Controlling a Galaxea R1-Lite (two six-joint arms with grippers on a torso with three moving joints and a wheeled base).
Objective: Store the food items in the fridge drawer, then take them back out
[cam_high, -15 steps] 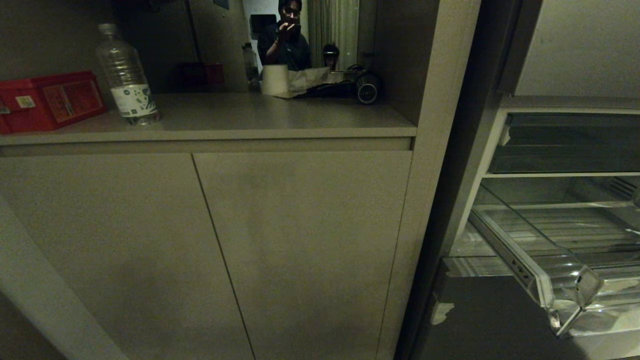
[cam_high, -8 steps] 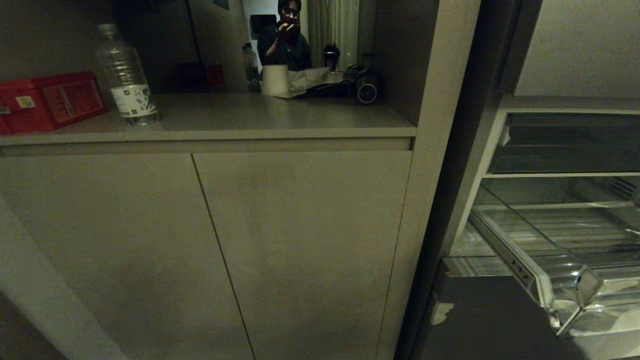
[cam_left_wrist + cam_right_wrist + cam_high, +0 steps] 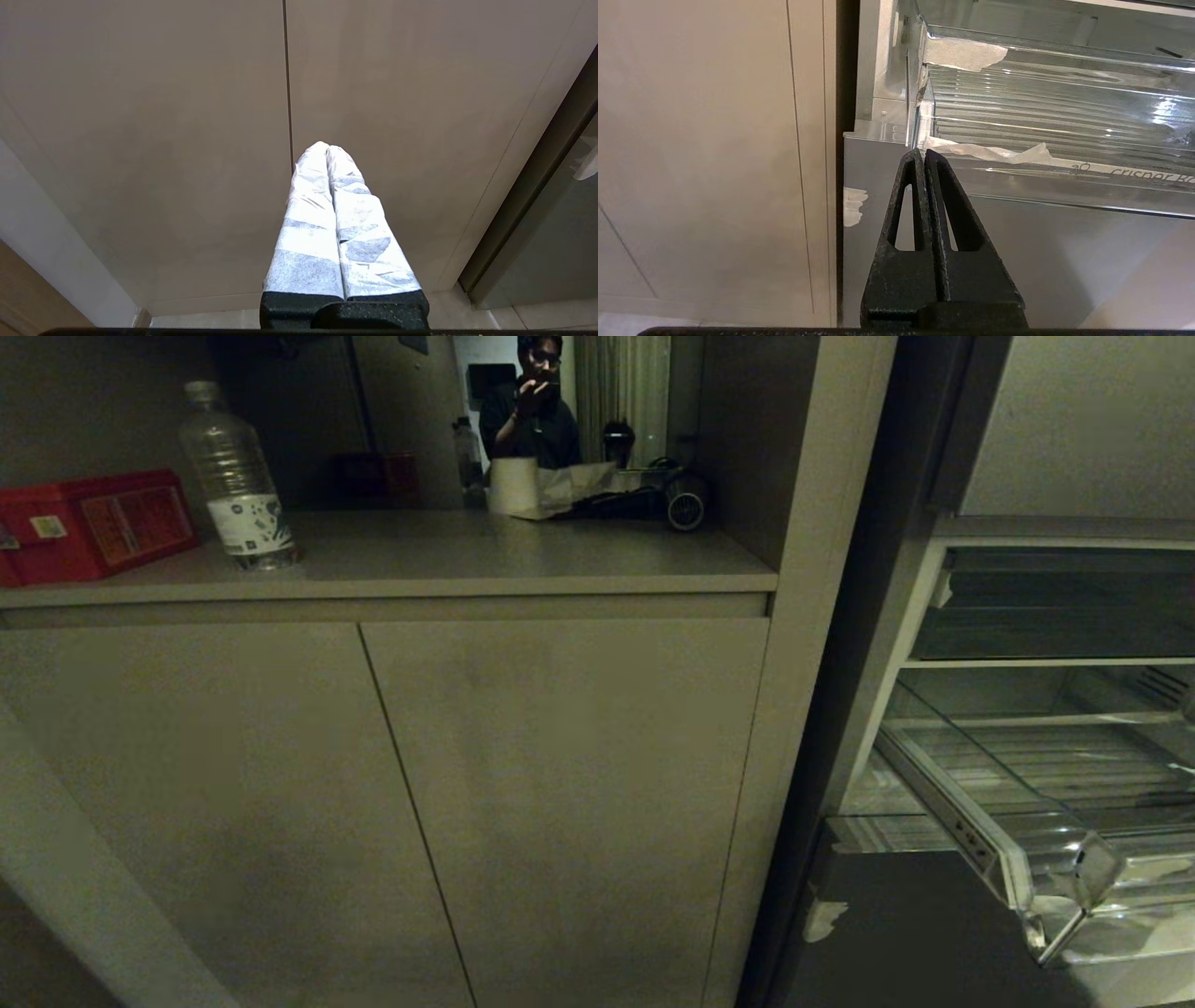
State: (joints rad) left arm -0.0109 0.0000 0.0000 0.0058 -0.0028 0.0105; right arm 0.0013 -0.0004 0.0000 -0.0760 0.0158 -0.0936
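Observation:
The fridge drawer (image 3: 1018, 859) is pulled out at the right, clear plastic with a ribbed floor (image 3: 1041, 116) that shows bare where I can see it. A clear plastic bottle (image 3: 238, 485) and a red box (image 3: 89, 523) stand on the counter at the left. My right gripper (image 3: 923, 154) is shut with nothing in it, just below the drawer's front lip, before the fridge's grey lower panel (image 3: 1017, 256). My left gripper (image 3: 328, 145), wrapped in white tape, is shut and empty, facing the cabinet doors. Neither arm is in the head view.
Two closed beige cabinet doors (image 3: 560, 803) fill the middle under the counter. A darker, flatter drawer (image 3: 1055, 607) sits above the clear one. A paper roll (image 3: 512, 483) and dark gear lie at the counter's back, where a mirror reflects a person (image 3: 534, 411).
Only the person in the mirror has shifted slightly. Cabinet, drawer, bottle and box stand as before.

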